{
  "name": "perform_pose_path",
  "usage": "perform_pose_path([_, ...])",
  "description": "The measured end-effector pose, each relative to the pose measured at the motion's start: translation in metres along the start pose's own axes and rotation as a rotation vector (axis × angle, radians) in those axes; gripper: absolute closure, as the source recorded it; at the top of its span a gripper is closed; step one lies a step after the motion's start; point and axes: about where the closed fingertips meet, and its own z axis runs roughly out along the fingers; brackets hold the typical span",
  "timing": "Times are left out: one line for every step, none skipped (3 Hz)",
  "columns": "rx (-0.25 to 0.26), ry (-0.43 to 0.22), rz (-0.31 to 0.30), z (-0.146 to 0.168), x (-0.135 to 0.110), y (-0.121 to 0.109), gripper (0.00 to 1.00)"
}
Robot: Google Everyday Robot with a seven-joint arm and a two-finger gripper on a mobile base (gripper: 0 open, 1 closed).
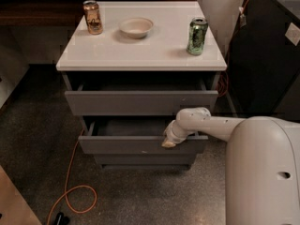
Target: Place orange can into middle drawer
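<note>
Currently, the gripper (169,143) is sitting low at the cabinet's front, touching the top edge of the middle drawer (126,145) towards that drawer's right end. Whether it is apart, together or clamped on that edge cannot be told, since its tip is showing only as a pale tan lump against the grey front. The arm (211,124) is reaching in from the gripper's right, running back to the large white body (262,172) that is filling the lower right corner.

The middle drawer is standing pulled out, its dark interior lying open just behind and to the left of the gripper. Directly above the gripper, the top drawer (140,102) is also standing pulled out some way. Just below the gripper, the bottom drawer (145,160) is sitting further back.

The orange can (93,17) is standing upright on the back left corner of the white top (140,53), far up and to the left of the gripper and well apart from it. A bowl (136,27) is resting just right of that can, also above and left of the gripper. A green can (197,35) is standing upright near the top's right edge, above and slightly right of the gripper. An orange cable (70,191) is looping over the speckled floor, below and far left of the gripper.
</note>
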Motion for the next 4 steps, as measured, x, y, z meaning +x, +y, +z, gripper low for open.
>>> perform_pose_path([0.0, 0.0, 0.0, 0.0, 0.0, 0.0, 1.0])
perform_pose_path([-0.016, -0.012, -0.011, 0.001, -0.001, 0.011, 0.99])
perform_pose_path([-0.034, -0.025, -0.027, 0.002, -0.001, 0.025, 0.7])
perform_pose_path([-0.034, -0.025, -0.027, 0.002, 0.0, 0.025, 0.39])
